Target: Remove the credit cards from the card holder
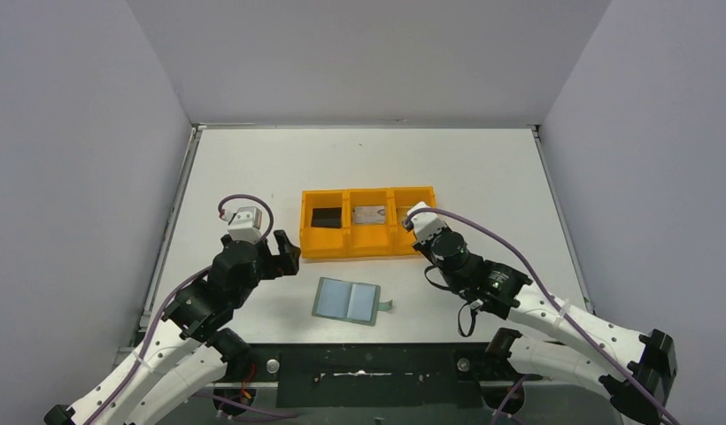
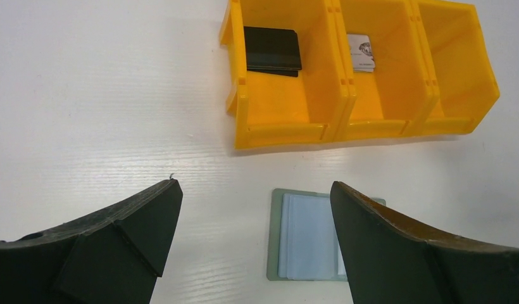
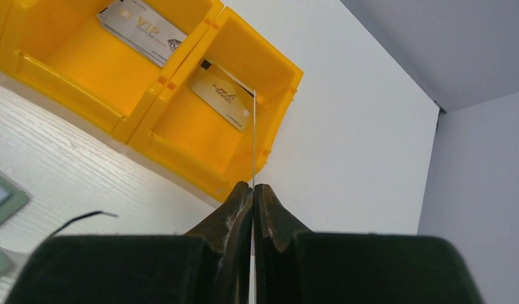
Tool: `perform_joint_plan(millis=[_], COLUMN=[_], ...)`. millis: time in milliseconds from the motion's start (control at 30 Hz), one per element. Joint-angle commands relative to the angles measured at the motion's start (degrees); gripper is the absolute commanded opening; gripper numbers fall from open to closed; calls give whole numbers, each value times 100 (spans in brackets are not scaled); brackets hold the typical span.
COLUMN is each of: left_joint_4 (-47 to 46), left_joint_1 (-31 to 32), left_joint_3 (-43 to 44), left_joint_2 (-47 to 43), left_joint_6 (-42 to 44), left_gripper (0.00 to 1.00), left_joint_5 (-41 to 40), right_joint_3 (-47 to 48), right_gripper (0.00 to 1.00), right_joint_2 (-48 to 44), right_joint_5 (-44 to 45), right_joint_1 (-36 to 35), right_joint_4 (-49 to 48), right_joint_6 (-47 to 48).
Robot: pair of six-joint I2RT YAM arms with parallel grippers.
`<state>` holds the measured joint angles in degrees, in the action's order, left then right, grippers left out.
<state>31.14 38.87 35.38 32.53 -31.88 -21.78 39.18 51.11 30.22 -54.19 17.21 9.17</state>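
The card holder (image 1: 347, 300) lies open on the table, pale blue pockets up (image 2: 304, 235). A black credit card (image 2: 272, 49) lies in the orange tray's left compartment and a silvery one (image 3: 142, 28) in the middle compartment. My right gripper (image 3: 252, 185) is over the right compartment (image 1: 413, 228), shut on a thin card seen edge-on (image 3: 252, 139). A tan-brown card face (image 3: 220, 95) shows in that compartment beside that edge. Left of the tray, my left gripper (image 2: 255, 185) hangs open and empty (image 1: 287, 251), above the card holder's left side.
The orange three-compartment tray (image 1: 324, 243) stands mid-table just behind the card holder. Bare white table surrounds both, with grey walls on three sides. The card holder's small tab (image 1: 388, 305) sticks out to the right.
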Motion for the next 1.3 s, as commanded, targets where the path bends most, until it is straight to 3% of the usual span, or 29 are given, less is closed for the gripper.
perform_joint_plan(millis=[0, 267, 433, 800, 1267], left_joint_4=[-55, -57, -81, -94, -90], left_joint_1=[-28, -32, -41, -92, -155], left_joint_3=[93, 99, 92, 94, 108], left_joint_2=[3, 85, 104, 212, 268], left_joint_6=[33, 41, 41, 61, 68], left_gripper=[89, 90, 90, 90, 90], left_joint_5=[-179, -94, -89, 5, 40], right_joint_3=[405, 824, 1099, 1498, 1663], right_gripper=[0, 0, 0, 0, 0], right_joint_2=[-22, 569, 1148, 2261, 3260], right_joint_5=[-807, -2559, -3546, -3401, -3508], right_joint_1=[477, 1636, 1884, 2026, 2252], right_joint_4=[-224, -32, 300, 288, -342], right_joint_6=[1163, 2115, 2766, 3954, 4660])
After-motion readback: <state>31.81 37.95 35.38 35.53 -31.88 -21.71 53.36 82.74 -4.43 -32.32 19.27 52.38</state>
